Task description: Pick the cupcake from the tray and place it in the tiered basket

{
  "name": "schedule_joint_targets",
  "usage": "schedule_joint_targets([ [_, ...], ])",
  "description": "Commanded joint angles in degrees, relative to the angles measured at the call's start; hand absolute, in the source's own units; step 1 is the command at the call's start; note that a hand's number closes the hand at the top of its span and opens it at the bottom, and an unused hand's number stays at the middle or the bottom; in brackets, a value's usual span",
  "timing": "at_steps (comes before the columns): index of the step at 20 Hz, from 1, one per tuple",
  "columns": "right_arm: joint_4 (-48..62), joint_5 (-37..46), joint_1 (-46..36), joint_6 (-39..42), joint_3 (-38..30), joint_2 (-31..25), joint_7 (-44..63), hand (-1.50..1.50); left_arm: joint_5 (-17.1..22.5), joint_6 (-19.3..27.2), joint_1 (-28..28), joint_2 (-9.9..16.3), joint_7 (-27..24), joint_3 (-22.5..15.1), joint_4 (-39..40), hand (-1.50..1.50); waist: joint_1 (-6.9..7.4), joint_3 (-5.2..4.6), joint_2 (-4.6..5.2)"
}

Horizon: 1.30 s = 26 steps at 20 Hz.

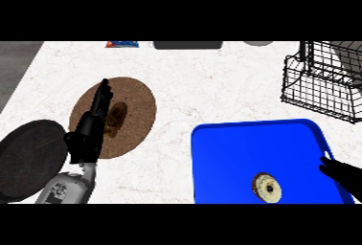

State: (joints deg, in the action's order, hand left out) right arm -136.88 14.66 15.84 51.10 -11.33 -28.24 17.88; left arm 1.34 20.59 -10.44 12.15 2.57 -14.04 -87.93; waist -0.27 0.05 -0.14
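The cupcake (267, 187), small with a brown rim and pale top, sits on the blue tray (240, 143) near its front edge. The black wire tiered basket (322, 83) stands at the back right, beyond the tray. My right hand (341, 174) shows as a dark shape over the tray's right rim, to the right of the cupcake and apart from it. Over a round brown plate (138, 103) on the left, my left hand (90, 128) rests open with its fingers pointing up.
A brown food item (117, 116) lies on the brown plate beside my left hand. A black round disc (28, 158) sits at the lower left. Along the back edge are a blue and orange packet (121, 44), a dark grey object (187, 45) and a grey round thing (259, 43).
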Motion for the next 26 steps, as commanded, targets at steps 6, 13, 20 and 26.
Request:
schedule_joint_targets([
  [6,-1.15,17.48,-0.11,-6.63,6.19,0.69,-1.38,-1.50,1.15,-2.99,1.73,0.39,-2.03,2.00,-0.15,0.00,0.12,-0.05,0.06],
  [13,11.36,24.91,-2.70,-11.13,7.53,2.36,-8.25,-1.50,-3.71,-1.38,1.00,-2.92,2.07,0.51,-2.25,0.00,0.27,-0.03,0.11],
  [20,9.42,27.53,1.56,-10.01,9.58,6.05,-11.38,-1.50,-2.45,-5.59,0.72,-3.23,0.19,4.83,-0.41,0.00,0.05,-0.05,0.09],
  [26,12.33,30.51,4.11,-13.18,8.52,6.73,-19.08,-1.50,-6.93,-4.39,3.57,-5.19,0.86,2.63,-3.36,0.00,0.05,-0.05,0.06],
])
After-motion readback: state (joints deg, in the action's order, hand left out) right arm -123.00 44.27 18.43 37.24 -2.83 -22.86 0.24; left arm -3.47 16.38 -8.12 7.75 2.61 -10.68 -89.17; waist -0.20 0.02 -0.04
